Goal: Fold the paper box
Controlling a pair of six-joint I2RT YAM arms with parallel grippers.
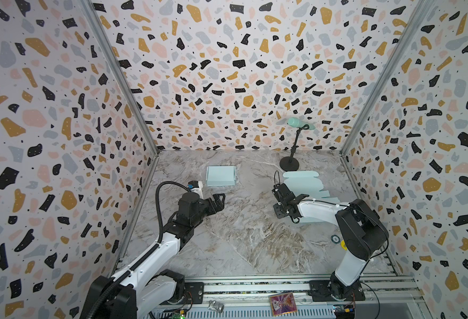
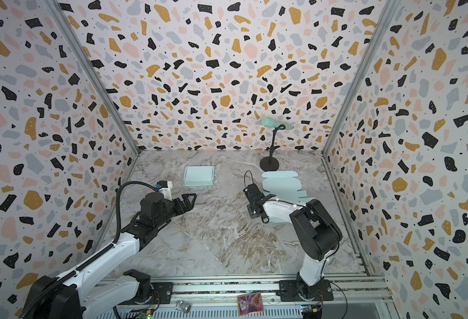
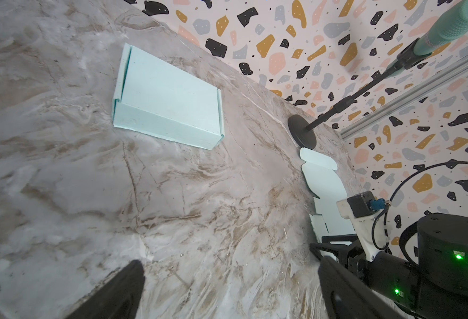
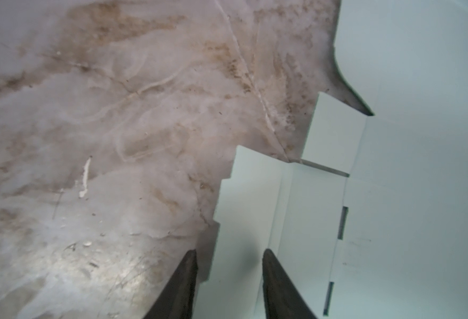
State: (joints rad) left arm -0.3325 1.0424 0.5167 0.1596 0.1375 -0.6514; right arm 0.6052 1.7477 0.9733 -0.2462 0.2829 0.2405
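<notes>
Nearest the lens, along the lower edge of both top views, I am logging the mounting rail (image 1: 254, 287), which is carrying a printed card (image 1: 281, 303) and a small metal fitting (image 1: 216, 306).

Item: folded box (image 1: 221, 176), pale mint, lid down, sitting left of centre on the bench (image 1: 241, 234). I am reading it as finished.

Item: paper box blank (image 1: 304, 183), lying flat right of centre, just below the round foot of the microphone stand (image 1: 289, 165). Nothing on it is standing up, so I am judging this one barely begun: every wall, tab and lid fold is left to do.

Condition: same mint card, unwrinkled. A rounded tuck flap is showing at its upper end, with stepped side tabs lower down. The right wrist view is showing crease lines and narrow cut slots.

Left pincer (image 3: 230, 261): gaping wide, holding nothing, hovering below the folded box.

Right pincer (image 4: 229, 251): jaws standing partly apart, straddling the edge of a side tab; I am seeing nothing pinched.
</notes>
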